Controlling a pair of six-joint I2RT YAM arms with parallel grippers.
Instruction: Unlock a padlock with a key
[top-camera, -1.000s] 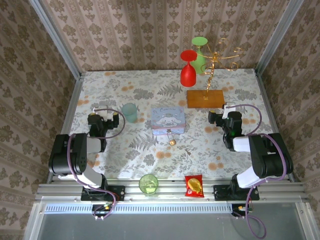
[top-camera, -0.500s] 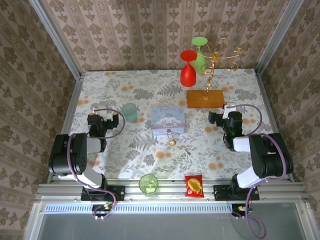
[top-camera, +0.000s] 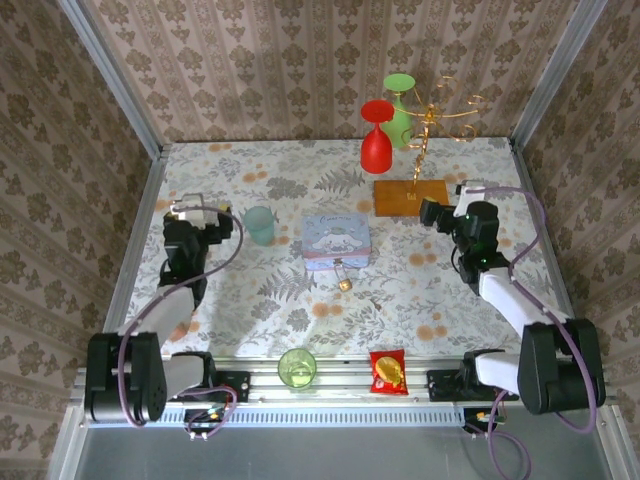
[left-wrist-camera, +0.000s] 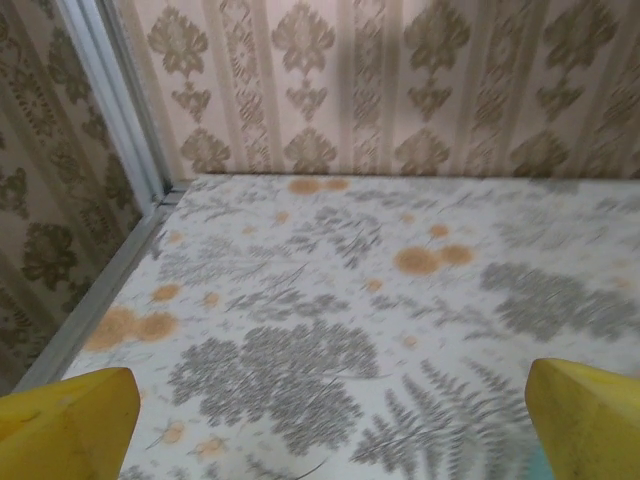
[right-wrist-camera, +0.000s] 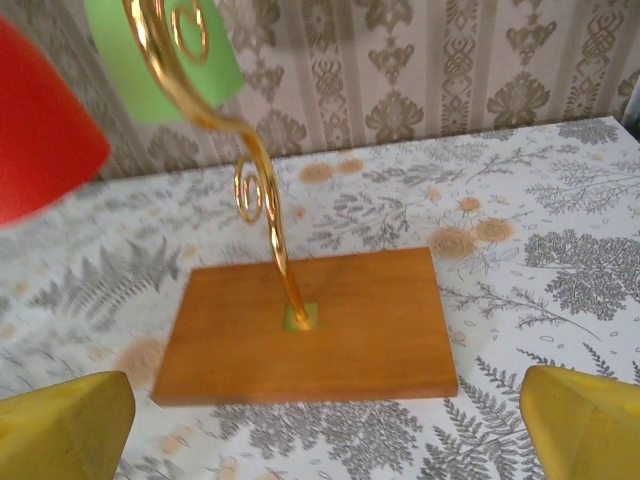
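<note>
Padlock (top-camera: 344, 284) lies along 12-to-6, brass body at 6, just beside the cartoon tin (top-camera: 336, 240). Bare table (top-camera: 400, 300) lies from 3 through 9. Left gripper (left-wrist-camera: 320, 430) and right gripper (right-wrist-camera: 320, 430) are spread.

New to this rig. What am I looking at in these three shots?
Two robot arms are bolted at the near table edge. The top shot looks down from above and behind them. The other two come from a camera on each wrist, with its yellow fingers in the bottom corners. The left hand and right hand are open and hold nothing. On the flowered table a tiny brass padlock lies just in front of a cartoon tin, with a teal cup to the left. A green cup and snack packet sit at the near edge. The right wrist camera faces the wooden-based gold stand. I cannot make out a key.
</note>
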